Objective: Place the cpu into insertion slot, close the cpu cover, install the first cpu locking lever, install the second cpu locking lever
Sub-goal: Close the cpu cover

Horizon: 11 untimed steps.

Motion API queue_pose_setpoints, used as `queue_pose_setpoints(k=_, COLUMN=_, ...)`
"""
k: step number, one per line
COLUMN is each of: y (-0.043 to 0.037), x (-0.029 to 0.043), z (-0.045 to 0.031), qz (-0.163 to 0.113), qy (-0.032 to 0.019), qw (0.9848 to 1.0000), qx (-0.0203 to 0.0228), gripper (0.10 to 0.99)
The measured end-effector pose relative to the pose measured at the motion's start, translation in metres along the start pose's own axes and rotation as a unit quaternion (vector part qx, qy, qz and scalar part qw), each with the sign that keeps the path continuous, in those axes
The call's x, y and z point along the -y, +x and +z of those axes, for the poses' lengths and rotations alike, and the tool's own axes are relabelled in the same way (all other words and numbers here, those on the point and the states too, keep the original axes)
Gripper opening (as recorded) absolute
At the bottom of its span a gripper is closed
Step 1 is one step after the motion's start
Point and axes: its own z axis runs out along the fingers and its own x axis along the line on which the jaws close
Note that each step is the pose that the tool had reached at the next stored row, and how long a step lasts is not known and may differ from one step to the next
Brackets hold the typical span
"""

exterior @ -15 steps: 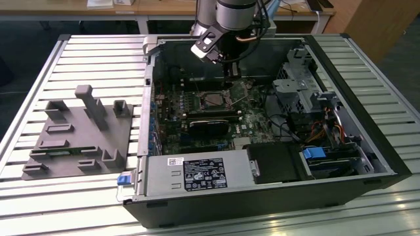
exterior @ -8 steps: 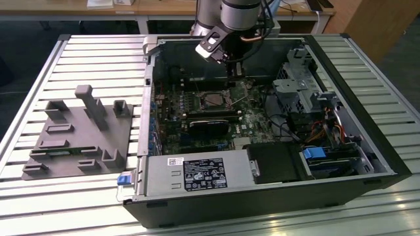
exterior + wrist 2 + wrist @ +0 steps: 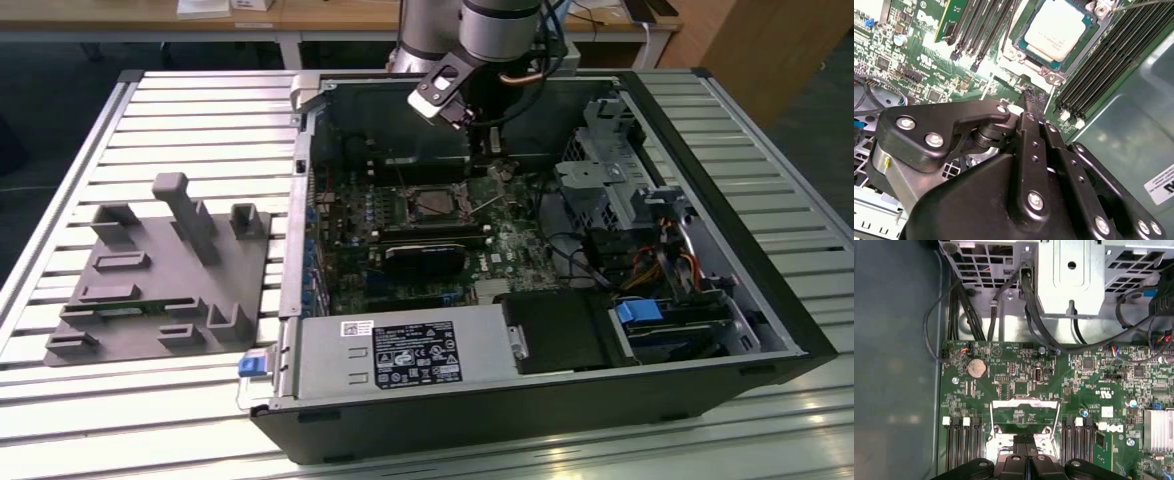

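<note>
The cpu [image 3: 1056,27] lies in the insertion slot [image 3: 1022,50]. The gripper [image 3: 1025,440], fingers pressed together, apparently touches the cpu cover [image 3: 1024,403].

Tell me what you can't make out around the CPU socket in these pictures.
The insertion slot: in the exterior view it is too small and dark to tell what lies in it.
The cpu cover: in the first wrist view the gripper hides part of it.
The locking lever: in the second wrist view the picture's edge cuts it off.
</note>
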Motion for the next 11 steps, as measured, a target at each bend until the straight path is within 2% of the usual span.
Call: queue_pose_setpoints(k=11, y=-0.0001, x=-0.0104, z=0.0004, qz=0.0, qy=0.0, qw=1.0, qx=0.0, gripper=0.106)
